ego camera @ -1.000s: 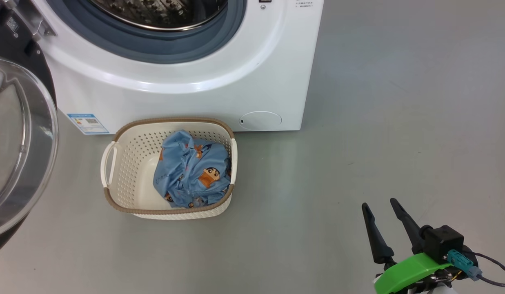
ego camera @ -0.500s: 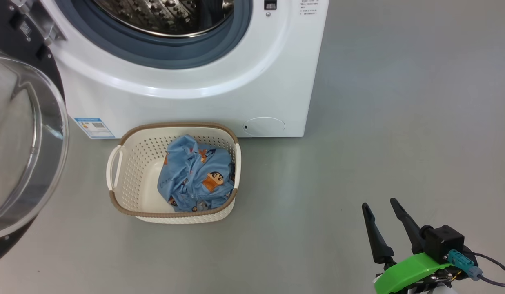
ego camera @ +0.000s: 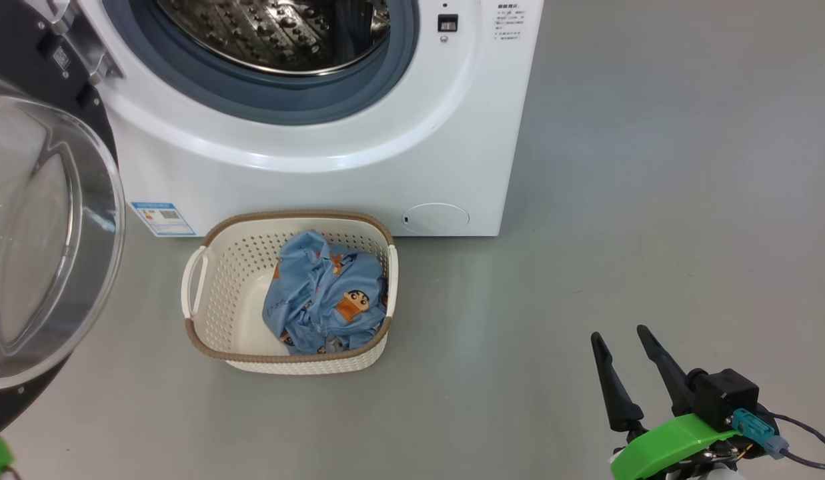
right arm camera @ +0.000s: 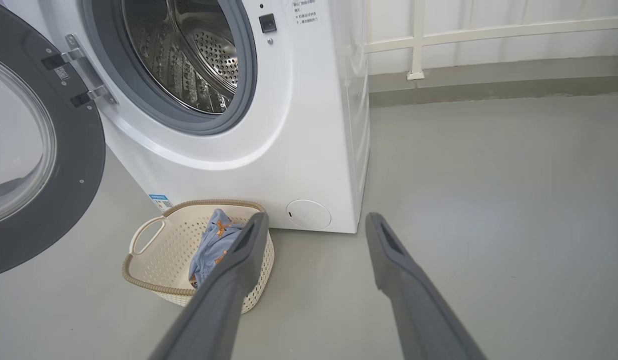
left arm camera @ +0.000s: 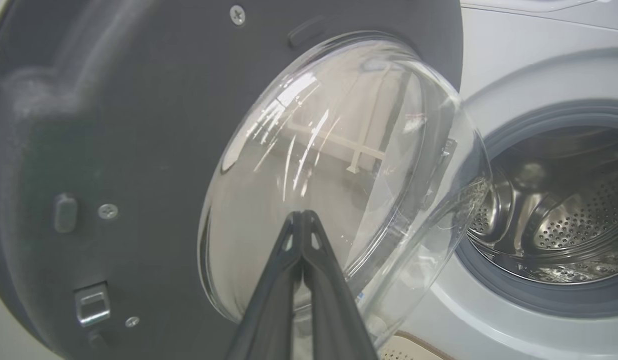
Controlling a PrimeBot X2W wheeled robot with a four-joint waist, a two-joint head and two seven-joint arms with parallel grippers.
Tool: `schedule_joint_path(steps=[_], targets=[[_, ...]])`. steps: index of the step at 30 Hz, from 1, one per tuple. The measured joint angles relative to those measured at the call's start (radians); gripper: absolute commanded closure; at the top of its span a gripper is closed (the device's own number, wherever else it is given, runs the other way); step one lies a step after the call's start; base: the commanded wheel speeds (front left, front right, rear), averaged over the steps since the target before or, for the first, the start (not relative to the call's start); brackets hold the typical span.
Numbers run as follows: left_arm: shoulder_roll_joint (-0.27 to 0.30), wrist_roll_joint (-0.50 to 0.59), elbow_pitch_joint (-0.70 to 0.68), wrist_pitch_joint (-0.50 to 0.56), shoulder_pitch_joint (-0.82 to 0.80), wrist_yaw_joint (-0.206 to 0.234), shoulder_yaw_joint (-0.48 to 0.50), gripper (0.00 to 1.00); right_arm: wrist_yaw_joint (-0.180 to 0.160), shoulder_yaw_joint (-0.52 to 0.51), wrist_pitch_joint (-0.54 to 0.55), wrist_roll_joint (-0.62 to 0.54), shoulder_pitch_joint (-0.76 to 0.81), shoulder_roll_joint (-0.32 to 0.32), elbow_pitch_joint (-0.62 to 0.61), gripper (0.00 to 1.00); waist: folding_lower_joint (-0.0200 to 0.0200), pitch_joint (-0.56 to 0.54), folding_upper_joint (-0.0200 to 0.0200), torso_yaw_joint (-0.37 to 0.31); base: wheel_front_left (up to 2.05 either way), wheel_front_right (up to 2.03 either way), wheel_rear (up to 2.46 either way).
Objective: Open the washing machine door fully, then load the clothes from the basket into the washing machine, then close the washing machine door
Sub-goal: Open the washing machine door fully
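Two long dark right fingers (ego camera: 611, 383) stand spread wide, empty, above the grey floor (ego camera: 652, 200). Ahead and to their left sits the cream perforated plastic basket (ego camera: 229, 280), light blue cartoon-print clothes (ego camera: 325, 293) bunched inside, before the big white washing machine (ego camera: 332, 180). The left fingers (left arm camera: 302, 235) are pressed together, tips at the open round black door (left arm camera: 89, 125)'s clear bulging window; contact unclear.

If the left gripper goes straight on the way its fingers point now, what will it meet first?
Most likely the washing machine door, at its clear bulging glass: the shut left gripper points straight at it. The gap between them cannot be judged.
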Motion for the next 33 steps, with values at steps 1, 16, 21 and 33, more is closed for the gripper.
schedule_joint_path(steps=[1,16,21,33], targets=[[-0.004,0.000,-0.015,0.000,0.013,0.000,-0.017,1.00,0.000,0.000,0.000,0.000,0.000,0.000,0.000,0.00,0.0000,-0.002,0.0000,-0.001,0.00,0.00,0.00],[-0.014,-0.044,-0.104,0.000,0.164,0.018,-0.284,0.00,0.000,0.005,0.000,0.016,0.004,0.000,-0.001,0.00,0.0000,-0.026,0.0000,-0.039,0.00,0.00,0.00],[-0.012,-0.037,-0.129,0.000,0.201,0.023,-0.342,0.00,0.000,0.006,0.000,0.018,0.005,0.000,-0.015,0.00,0.0000,-0.036,-0.0001,-0.066,0.00,0.00,0.00],[-0.009,0.022,-0.165,0.000,0.270,0.007,-0.422,0.00,0.000,0.003,0.000,-0.001,0.034,0.000,-0.090,0.00,0.0000,-0.068,0.0000,-0.156,0.00,0.00,0.00]])
